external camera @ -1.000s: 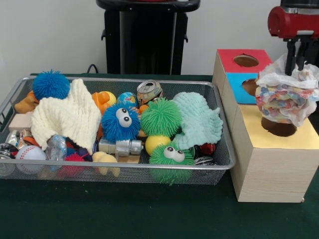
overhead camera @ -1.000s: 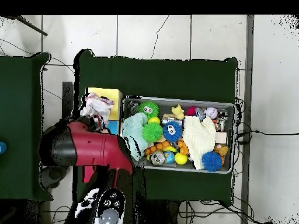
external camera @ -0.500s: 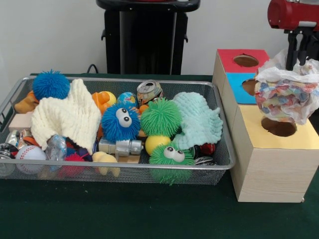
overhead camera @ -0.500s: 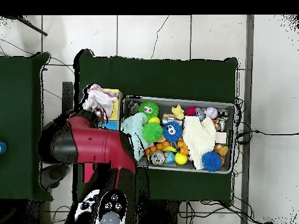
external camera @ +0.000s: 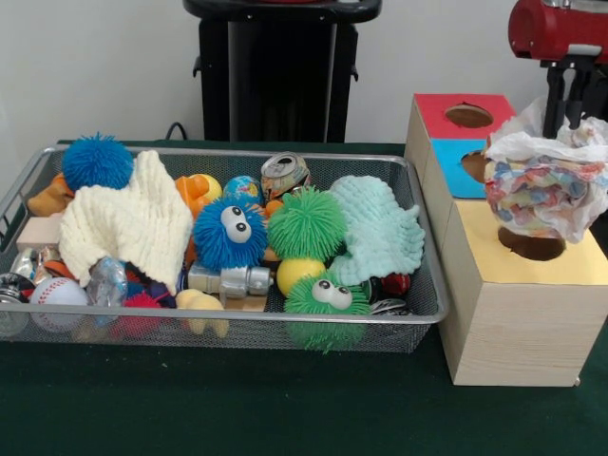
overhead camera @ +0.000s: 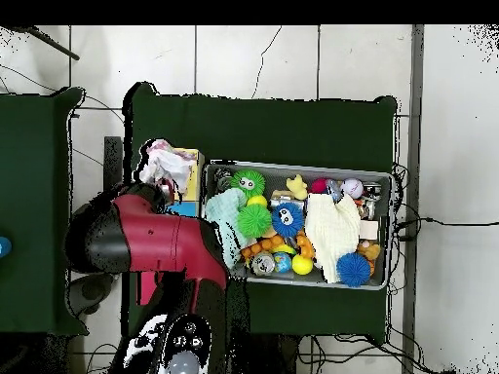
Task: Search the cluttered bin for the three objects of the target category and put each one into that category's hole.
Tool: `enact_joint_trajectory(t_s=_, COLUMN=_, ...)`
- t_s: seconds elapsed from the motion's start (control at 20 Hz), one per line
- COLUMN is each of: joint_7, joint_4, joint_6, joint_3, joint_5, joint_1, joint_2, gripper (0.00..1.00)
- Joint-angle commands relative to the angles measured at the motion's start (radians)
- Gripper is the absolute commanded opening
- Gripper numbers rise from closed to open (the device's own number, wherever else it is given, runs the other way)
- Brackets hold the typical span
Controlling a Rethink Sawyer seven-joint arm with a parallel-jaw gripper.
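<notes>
The tool [external camera: 568,119] grips a crumpled bag [external camera: 544,185], hanging just above the yellow hole [external camera: 532,242] of the box [external camera: 513,323]. Not yet dropped; the bin [external camera: 237,318] is full of clutter.

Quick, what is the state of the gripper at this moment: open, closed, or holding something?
Gripper: closed on the crumpled plastic bag, holding it above the yellow hole of the wooden box.
</notes>
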Motion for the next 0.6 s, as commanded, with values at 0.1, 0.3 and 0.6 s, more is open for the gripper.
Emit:
enact_joint_trajectory(t_s=0.1, joint_7=0.188, joint_4=0.048, joint_6=-0.106, joint_3=0.019, joint_5=-0.054, joint_1=-0.02, joint_2=0.066, gripper=0.0)
enact_joint_trajectory(t_s=0.3, joint_7=0.182, joint_4=0.055, joint_6=-0.125, joint_3=0.026, joint_5=-0.057, joint_1=-0.026, joint_2=0.069, gripper=0.0)
enact_joint_trajectory(t_s=0.6, joint_7=0.174, joint_4=0.062, joint_6=-0.139, joint_3=0.033, joint_5=-0.061, joint_1=-0.035, joint_2=0.068, gripper=0.0)
